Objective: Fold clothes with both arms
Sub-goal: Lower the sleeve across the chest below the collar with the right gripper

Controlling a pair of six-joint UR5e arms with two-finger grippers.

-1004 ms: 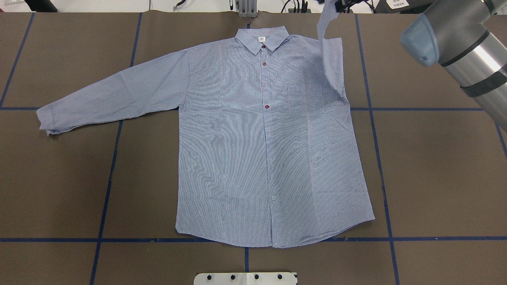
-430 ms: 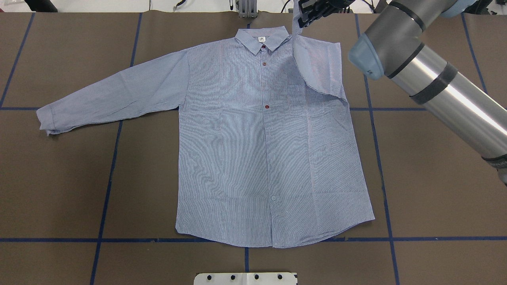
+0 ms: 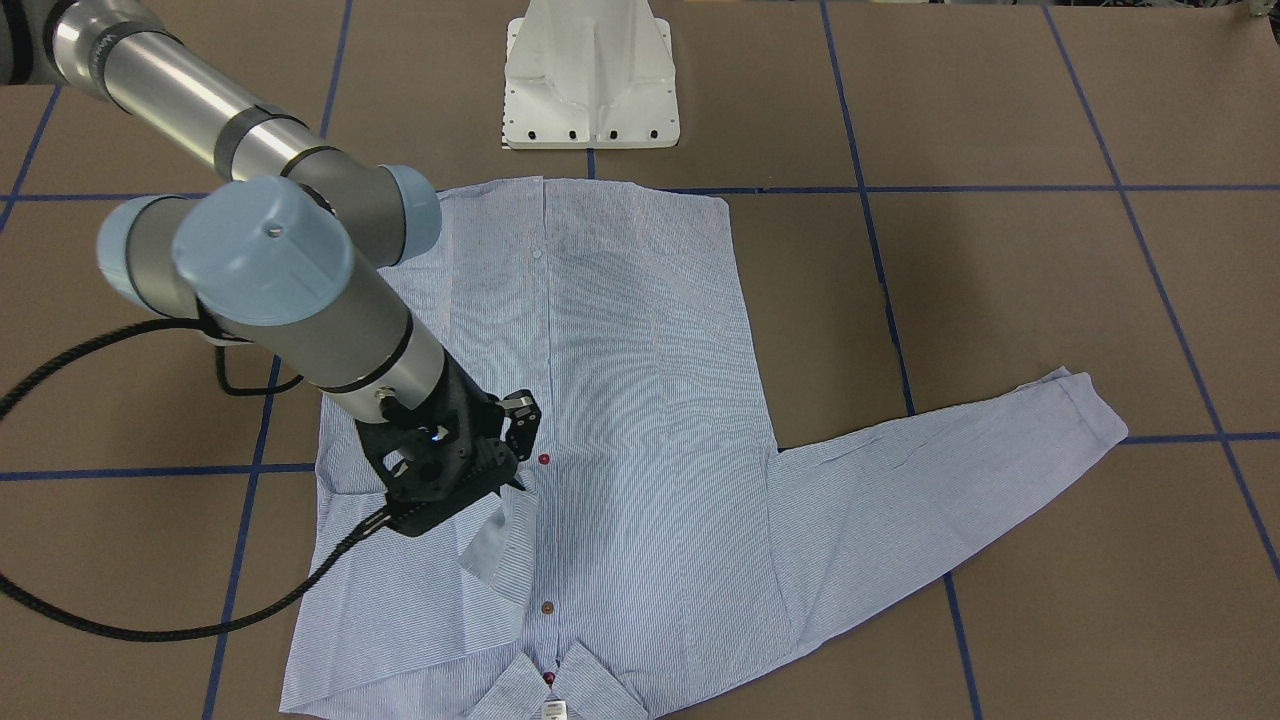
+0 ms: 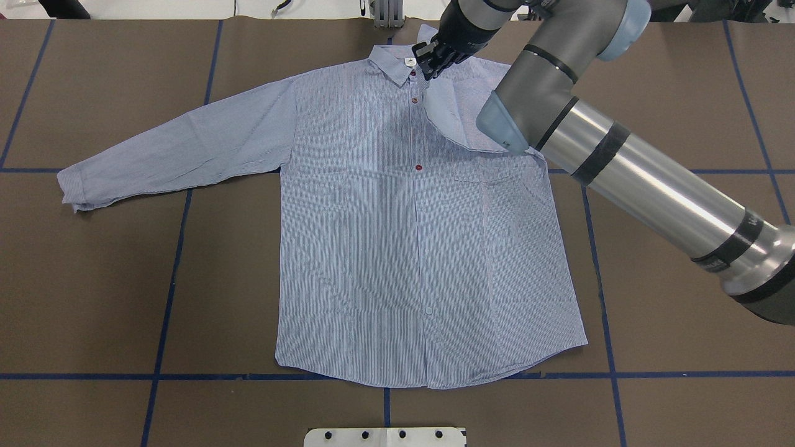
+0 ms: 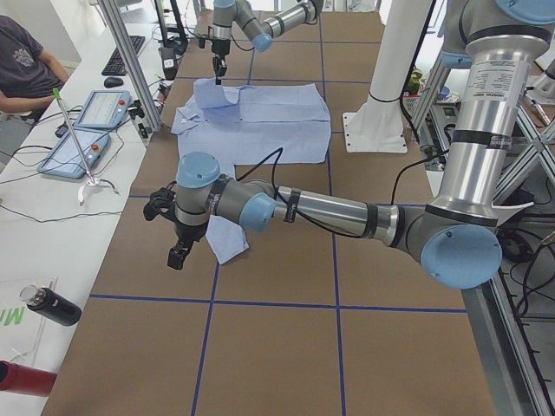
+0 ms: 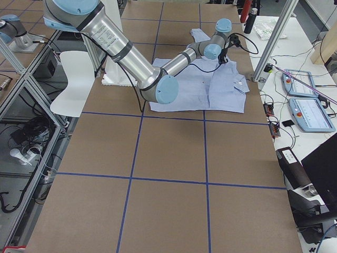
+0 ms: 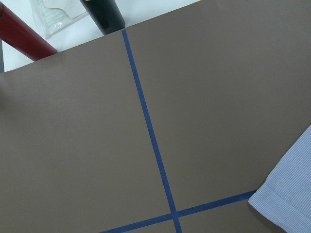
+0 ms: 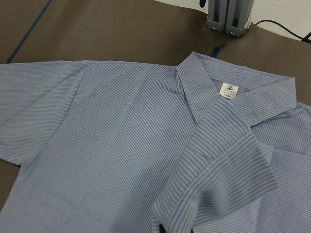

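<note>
Brown table (image 4: 93,279) marked with a blue tape grid. Item: light blue striped button-up shirt (image 4: 372,248), lying flat, front up. Collar (image 4: 397,62) at the far edge from the robot. One sleeve (image 4: 174,149) spread flat, well out from the collar. Other sleeve folded over the chest, its cuff (image 8: 228,160) held up just beside the collar. Right gripper (image 4: 428,65): jaws clenched on that cuff. Left gripper (image 5: 176,256): well away from the collar, near the outstretched cuff (image 7: 291,194); state of its jaws cannot be told.
</note>
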